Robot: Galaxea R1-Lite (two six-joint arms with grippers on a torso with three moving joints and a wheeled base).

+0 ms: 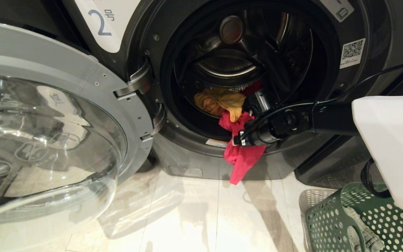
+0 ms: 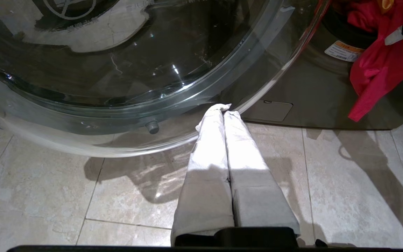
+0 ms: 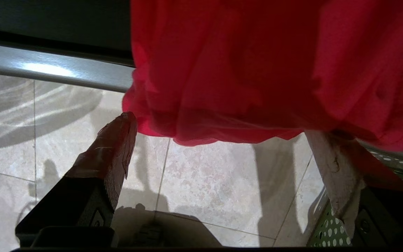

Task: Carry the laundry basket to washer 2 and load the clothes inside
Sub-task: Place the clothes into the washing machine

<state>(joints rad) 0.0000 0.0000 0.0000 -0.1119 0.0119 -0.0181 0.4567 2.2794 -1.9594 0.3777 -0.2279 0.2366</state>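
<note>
Washer 2 (image 1: 327,70) stands open, its label (image 1: 100,24) at upper left. The yellow-orange garment (image 1: 219,101) lies in the drum. The pink-red garment (image 1: 240,154) hangs out over the door lip towards the floor. My right arm (image 1: 285,122) reaches in from the right to that lip. My right gripper (image 3: 220,127) is open and points down at the floor, with the pink-red garment (image 3: 257,70) draped just past its fingertips and over one of them. The green laundry basket (image 1: 327,217) stands at lower right with the grey patterned piece (image 1: 366,231) inside. My left gripper (image 2: 223,112) is shut and empty, by the lower rim of the door.
The washer's round glass door (image 1: 47,140) is swung wide open to the left and overhangs the tiled floor (image 1: 187,217). A second dark machine (image 1: 327,168) stands to the right of the washer, behind the basket.
</note>
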